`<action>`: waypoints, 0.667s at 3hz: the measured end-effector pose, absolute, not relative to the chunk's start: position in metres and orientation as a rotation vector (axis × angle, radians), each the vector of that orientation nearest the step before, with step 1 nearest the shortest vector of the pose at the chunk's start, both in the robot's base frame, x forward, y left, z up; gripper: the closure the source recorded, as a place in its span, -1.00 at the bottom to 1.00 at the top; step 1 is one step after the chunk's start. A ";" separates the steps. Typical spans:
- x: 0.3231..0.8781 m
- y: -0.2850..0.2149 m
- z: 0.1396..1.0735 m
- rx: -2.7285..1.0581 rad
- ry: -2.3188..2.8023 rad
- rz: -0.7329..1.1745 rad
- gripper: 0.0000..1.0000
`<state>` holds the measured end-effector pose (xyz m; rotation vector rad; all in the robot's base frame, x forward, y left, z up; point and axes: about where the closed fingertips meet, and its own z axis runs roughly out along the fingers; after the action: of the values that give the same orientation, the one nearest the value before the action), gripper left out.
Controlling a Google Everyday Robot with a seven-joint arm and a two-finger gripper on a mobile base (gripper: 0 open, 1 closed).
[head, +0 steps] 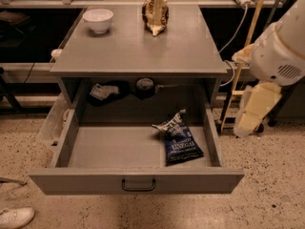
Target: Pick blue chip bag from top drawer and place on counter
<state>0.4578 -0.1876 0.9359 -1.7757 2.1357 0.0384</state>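
Note:
The blue chip bag (180, 143) lies flat in the right half of the open top drawer (136, 181), its crumpled top end pointing to the back. The drawer is pulled fully out, with a small dark handle at the centre of its front panel. The counter (143, 44) is the grey top of the cabinet, above the drawer. My gripper is in view. Its cream fingers and my arm's white wrist show at the right edge, beside the cabinet and clear of the drawer and the bag.
A white bowl (98, 20) stands at the counter's back left and a brown-and-cream wrinkled bag (155, 13) at its back centre. Small objects (143, 86) sit in the recess behind the drawer. Cables and a pole (243, 56) stand right of the cabinet. A white shoe (14, 217) is at bottom left.

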 end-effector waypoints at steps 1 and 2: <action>0.470 -0.151 0.897 -1.808 2.038 0.189 -1.00; 0.474 -0.114 0.866 -1.833 1.957 0.314 -1.00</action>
<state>0.4744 -0.1143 0.8656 -1.8333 1.9571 0.3136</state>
